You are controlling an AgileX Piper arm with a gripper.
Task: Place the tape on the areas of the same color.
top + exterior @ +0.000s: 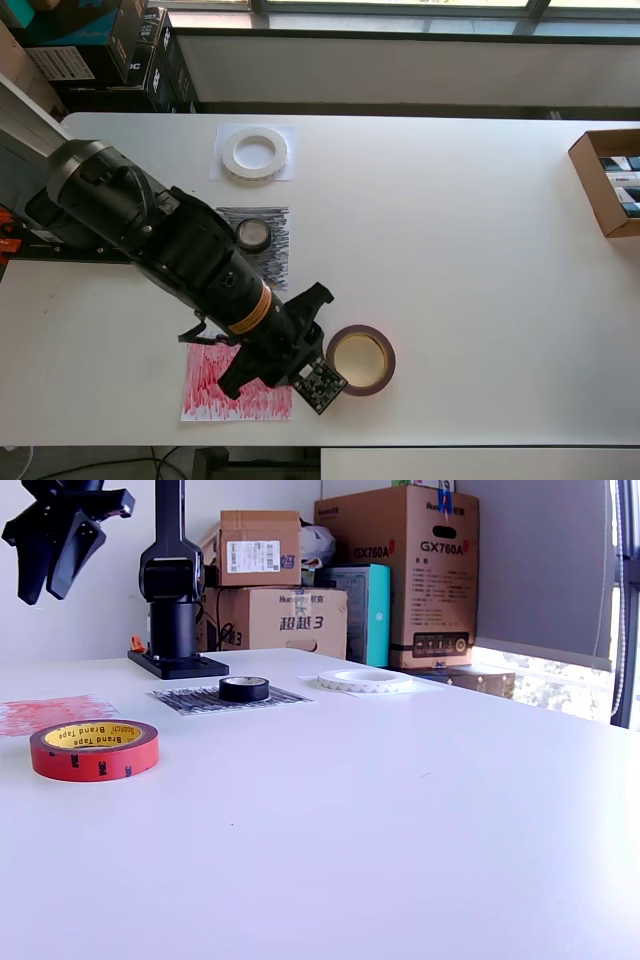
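Observation:
A wide white ring of tape (254, 153) (365, 680) lies on the plain white area (225, 172). The small black roll (253, 235) (244, 688) sits on the black-scribbled area (275, 258) (185, 698). The red-brown ring with a tan core (360, 360) (93, 750) rests on bare table, just right of the red-scribbled area (210, 398) (50, 712) in the overhead view, apart from it. My gripper (285, 345) (50, 565) hangs high above the table over the red area's edge. Its jaws stand open with nothing between them.
An open cardboard box (610, 180) sits at the table's right edge in the overhead view. The arm's base (175, 630) stands at the table's far side in the exterior view, and stacked cartons (400, 570) stand behind the table there.

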